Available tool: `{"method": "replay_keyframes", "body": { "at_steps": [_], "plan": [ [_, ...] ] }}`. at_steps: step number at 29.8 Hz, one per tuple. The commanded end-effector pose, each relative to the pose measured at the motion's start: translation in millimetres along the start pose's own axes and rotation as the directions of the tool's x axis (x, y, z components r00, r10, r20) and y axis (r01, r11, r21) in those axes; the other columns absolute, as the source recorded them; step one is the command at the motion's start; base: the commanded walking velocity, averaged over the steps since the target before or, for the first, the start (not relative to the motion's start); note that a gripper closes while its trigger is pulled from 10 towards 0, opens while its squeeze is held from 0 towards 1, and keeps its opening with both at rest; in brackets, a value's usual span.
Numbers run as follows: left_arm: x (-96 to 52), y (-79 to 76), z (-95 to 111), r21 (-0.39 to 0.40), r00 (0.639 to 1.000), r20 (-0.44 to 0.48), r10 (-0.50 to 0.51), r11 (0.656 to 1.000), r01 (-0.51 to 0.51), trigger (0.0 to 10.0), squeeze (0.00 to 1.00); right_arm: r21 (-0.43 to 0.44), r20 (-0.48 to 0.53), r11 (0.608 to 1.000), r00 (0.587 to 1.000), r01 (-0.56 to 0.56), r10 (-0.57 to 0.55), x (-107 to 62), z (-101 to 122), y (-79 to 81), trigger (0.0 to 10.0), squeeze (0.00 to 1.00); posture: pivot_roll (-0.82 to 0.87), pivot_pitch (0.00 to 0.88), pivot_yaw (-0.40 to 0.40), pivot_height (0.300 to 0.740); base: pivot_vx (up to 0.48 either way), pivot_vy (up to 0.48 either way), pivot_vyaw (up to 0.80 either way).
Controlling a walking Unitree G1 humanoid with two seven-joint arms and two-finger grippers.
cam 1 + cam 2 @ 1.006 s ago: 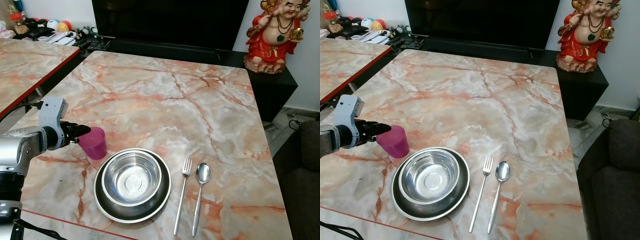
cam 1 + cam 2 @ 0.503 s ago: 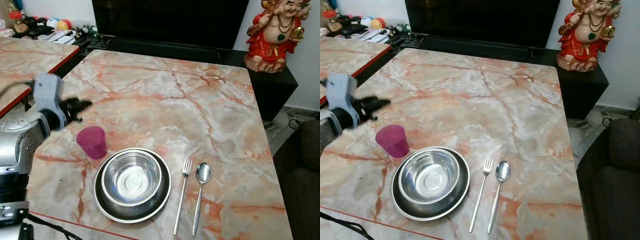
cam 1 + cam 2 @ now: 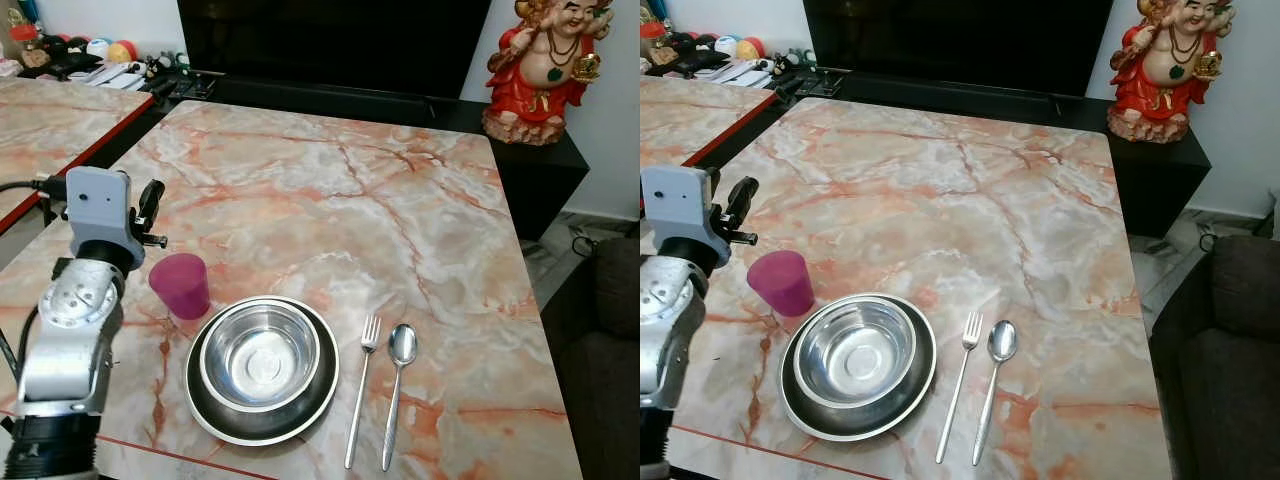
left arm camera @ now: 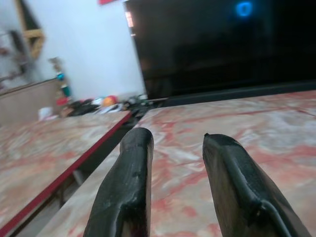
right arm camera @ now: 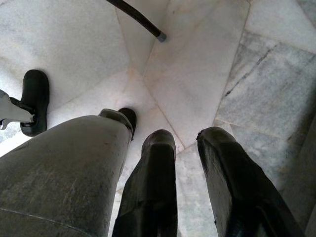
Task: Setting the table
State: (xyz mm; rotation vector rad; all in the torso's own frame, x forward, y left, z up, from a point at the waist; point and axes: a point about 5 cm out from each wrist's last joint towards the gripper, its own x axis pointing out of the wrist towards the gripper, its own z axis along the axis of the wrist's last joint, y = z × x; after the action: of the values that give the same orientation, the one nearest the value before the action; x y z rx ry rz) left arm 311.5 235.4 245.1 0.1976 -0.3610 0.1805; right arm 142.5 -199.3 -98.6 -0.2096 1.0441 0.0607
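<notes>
Nearly set, by the look of it: pink cup (image 3: 181,284) upright at left centre of frame on the marble bench (image 3: 400,230), touching nothing, beside bowl (image 3: 262,355) on plate (image 3: 300,412); fork (image 3: 361,388) and spoon (image 3: 395,386) right of those. Left end effector (image 3: 148,212) raised above cup, narrowly parted, empty. Right end effector (image 5: 185,153) hanging over floor, slightly parted.

Support surface: marble-patterned table (image 3: 380,210), pinkish-orange veining, red trim along its near edge. Resting on it, toward the left edge: pink cup (image 3: 181,285), upright, open end up, just beside the dark plate (image 3: 207,405). A steel bowl (image 3: 262,355) sits inside the plate. To the plate's right, a fork (image 3: 362,392) and a spoon (image 3: 396,384) lie side by side, handles toward the near edge, slightly apart.
</notes>
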Motion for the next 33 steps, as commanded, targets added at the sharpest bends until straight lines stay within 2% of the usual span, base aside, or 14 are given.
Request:
{"method": "replay_keyframes", "body": {
  "at_steps": [1, 4, 11, 15, 21, 33],
  "plan": [
    [-2.1, 8.5, 4, 0.014, 0.997, 0.032, 0.07, 0.997, -0.071, 10.0, 0.0, 0.014, -0.021, 1.0, 1.0, 0.001, 0.0, -1.3, -7, 1.4, 10.0, 0.0, 0.07, 0.097, -0.003, 0.74, 0.0, 0.0, 0.0],
    [-2.6, 12.6, 4, 0.013, 0.994, 0.042, 0.101, 0.995, -0.101, 10.0, 0.0, 0.011, -0.02, 1.0, 1.0, 0.0, 0.0, -1.4, -7, 1.5, 10.0, 0.0, 0.07, 0.091, -0.002, 0.74, 0.0, 0.0, 0.0],
    [-2.2, 17.4, -2, 0.028, 0.997, 0.043, 0.062, 0.998, -0.063, 10.0, 0.0, 0.008, -0.019, 1.0, 1.0, -0.003, 0.003, -1.7, -8, 1.7, 10.0, 0.0, 0.07, 0.073, -0.002, 0.74, 0.0, 0.0, 0.0],
    [-1.5, 13.9, -2, 0.053, 0.998, 0.049, 0.038, 0.998, -0.04, 10.0, 0.0, 0.0, -0.026, 1.0, 1.0, 0.005, -0.005, -1.8, -9, 0.8, 10.0, 0.0, 0.07, 0.068, -0.002, 0.74, 0.0, 0.0, 0.0],
    [-3.3, 9.1, -6, 0.023, 0.998, 0.042, 0.039, 0.999, -0.04, 10.0, 0.0, -0.001, -0.029, 1.0, 1.0, 0.002, -0.002, -2.0, -10, 0.7, 10.0, 0.0, 0.06, 0.058, -0.008, 0.74, 0.0, 0.0, 0.0],
    [-1.8, 9.5, -4, 0.003, 0.998, 0.05, 0.049, 0.999, -0.049, 10.0, 0.0, -0.018, -0.033, 1.0, 0.999, -0.002, 0.001, -2.1, -11, 1.8, 10.0, 0.0, 0.07, 0.066, -0.008, 0.74, 0.0, 0.467, 0.0]
  ]
}}
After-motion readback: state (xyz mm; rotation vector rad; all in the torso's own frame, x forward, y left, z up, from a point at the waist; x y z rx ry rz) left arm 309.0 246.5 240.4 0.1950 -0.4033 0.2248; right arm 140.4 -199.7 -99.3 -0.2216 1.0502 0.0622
